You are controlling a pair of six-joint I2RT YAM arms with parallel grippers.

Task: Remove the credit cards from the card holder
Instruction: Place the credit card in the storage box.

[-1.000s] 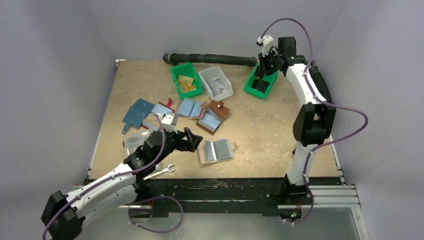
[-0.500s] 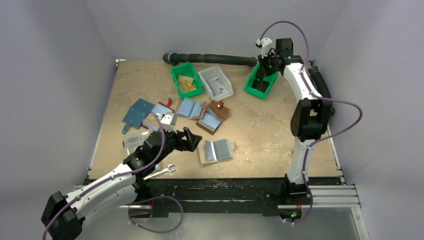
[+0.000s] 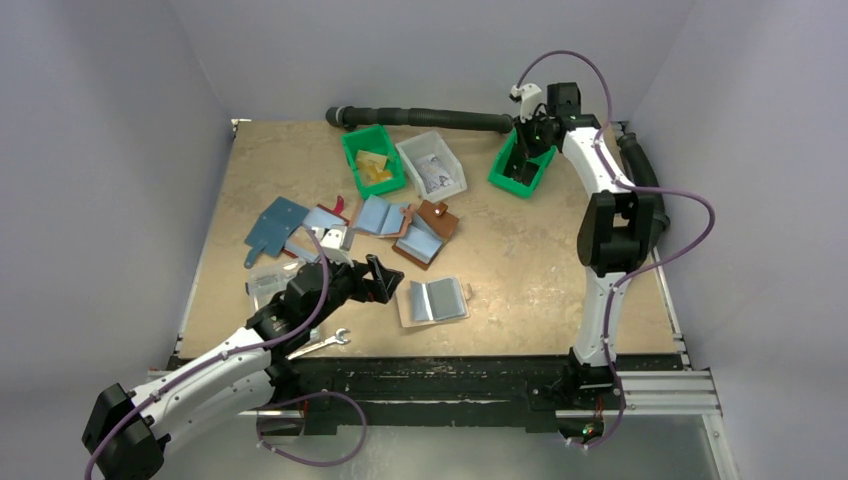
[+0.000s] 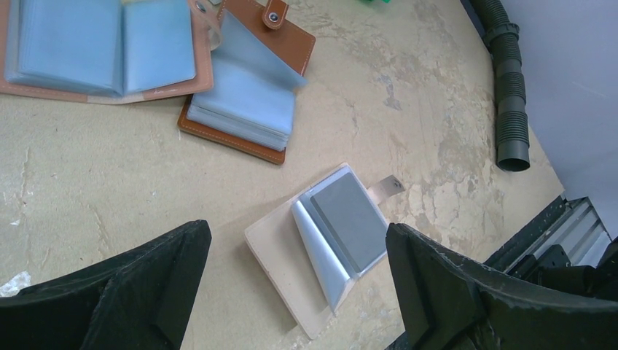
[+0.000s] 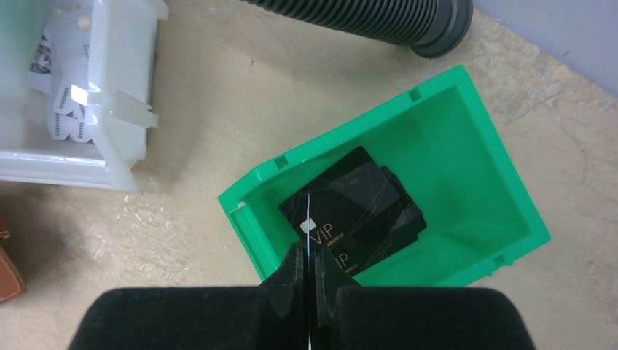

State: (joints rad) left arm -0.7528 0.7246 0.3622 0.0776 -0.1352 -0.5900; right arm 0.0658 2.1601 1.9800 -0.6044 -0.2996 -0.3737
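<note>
right gripper (image 5: 307, 273), clamped on an edge-on credit card (image 5: 307, 219), hangs over the green bin (image 5: 466, 131) near the tabletop's far right corner; release likely next. left gripper (image 4: 297, 230), wide, hovers over the card holder (image 4: 273, 244) by the near edge, grey card (image 4: 350, 219) inside.

A tan, mottled surface (image 3: 540, 275) with a stone-like pattern of pale veins and patches fills the middle of the scene. Plain pale lavender-grey walls (image 3: 420, 50) close it in at the back and on both sides, meeting in soft corners. Along the near edge runs a scuffed black rail (image 3: 450, 372), joined at the right by a silver slotted metal frame (image 3: 690, 390). Below that lies a dull grey floor panel (image 3: 470, 450). The light is even and diffuse, and shadows are faint.
</note>
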